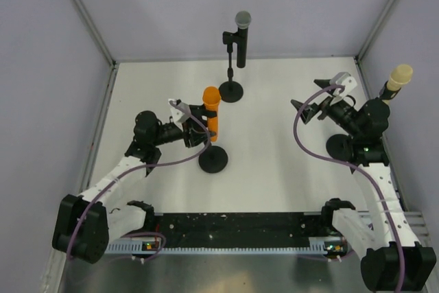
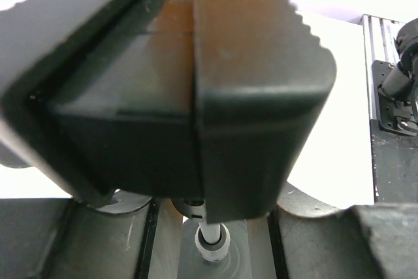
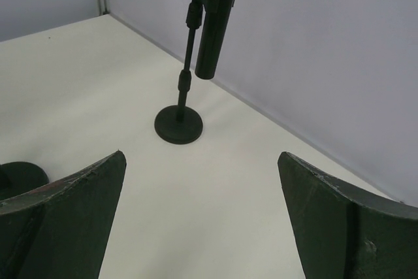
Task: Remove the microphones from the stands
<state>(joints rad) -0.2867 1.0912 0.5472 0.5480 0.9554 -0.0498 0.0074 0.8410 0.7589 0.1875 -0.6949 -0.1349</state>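
Mic (image 1: 211, 97) orange, upright in stand (image 1: 213, 159), left of centre on tabletop (image 1: 274, 156), pinched at body by left tool (image 1: 204, 118); right tool (image 1: 305, 111) spread, idle at right. Risk: angled pull jamming mic, lifting or tipping whole stand.

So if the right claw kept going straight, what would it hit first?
Likely the black stand with the dark microphone; it sits slightly left of where the open right gripper aims, so it might pass and reach the wall.
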